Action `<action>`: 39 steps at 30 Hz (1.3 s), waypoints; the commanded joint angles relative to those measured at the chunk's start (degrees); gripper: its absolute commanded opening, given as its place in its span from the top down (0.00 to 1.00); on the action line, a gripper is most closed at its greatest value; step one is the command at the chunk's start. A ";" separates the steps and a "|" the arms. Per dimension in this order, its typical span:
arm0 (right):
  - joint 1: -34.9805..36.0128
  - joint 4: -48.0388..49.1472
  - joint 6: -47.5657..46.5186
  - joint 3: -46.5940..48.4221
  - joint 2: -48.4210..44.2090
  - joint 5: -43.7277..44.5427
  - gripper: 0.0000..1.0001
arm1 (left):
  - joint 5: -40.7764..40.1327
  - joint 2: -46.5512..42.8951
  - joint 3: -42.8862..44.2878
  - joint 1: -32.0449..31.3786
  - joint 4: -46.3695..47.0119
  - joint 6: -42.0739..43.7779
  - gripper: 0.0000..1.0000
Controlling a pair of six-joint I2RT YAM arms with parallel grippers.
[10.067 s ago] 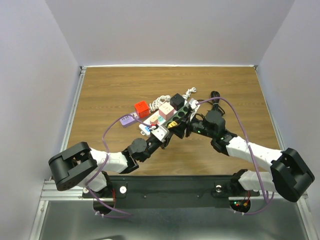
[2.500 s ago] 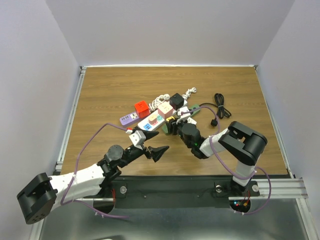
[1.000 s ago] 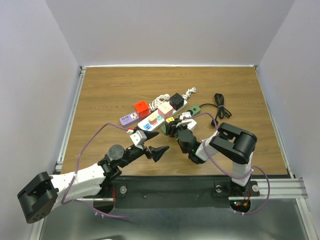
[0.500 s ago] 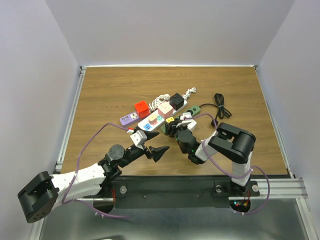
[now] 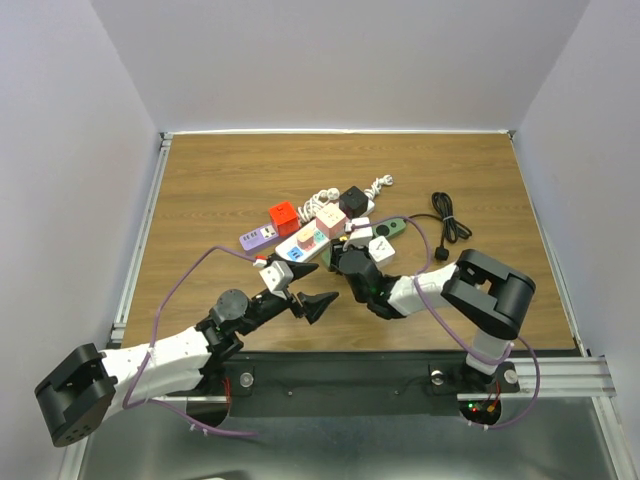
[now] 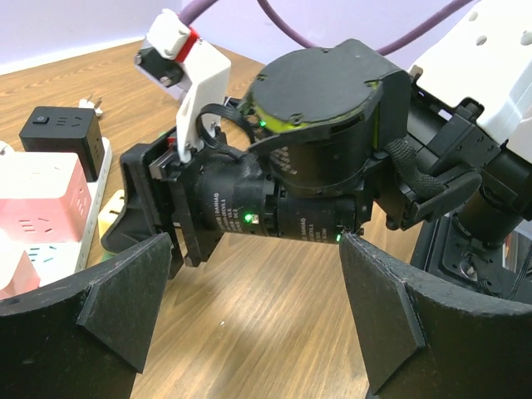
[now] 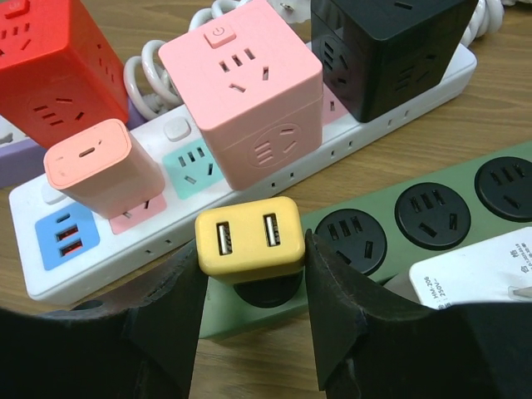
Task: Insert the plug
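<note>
While in right gripper, plug USB-side up.

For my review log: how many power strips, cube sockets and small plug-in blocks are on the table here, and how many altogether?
Power strips: 3 (white strip, green strip, purple strip)
Cube sockets: 3 (red cube, pink cube, black cube)
Small plug-in blocks: 3 (yellow USB block in the right hand, salmon block, white block)
Total: 9

You look down on the whole counter from above and behind the arms; the right wrist camera sits low and close over the power strips mid-counter, the left one mostly sees the right gripper.
</note>
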 commanded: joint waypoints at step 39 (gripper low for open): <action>0.82 -19.61 -6.47 2.52 -13.38 -3.66 0.14 | 0.44 -1.24 0.04 0.03 3.34 -0.09 0.07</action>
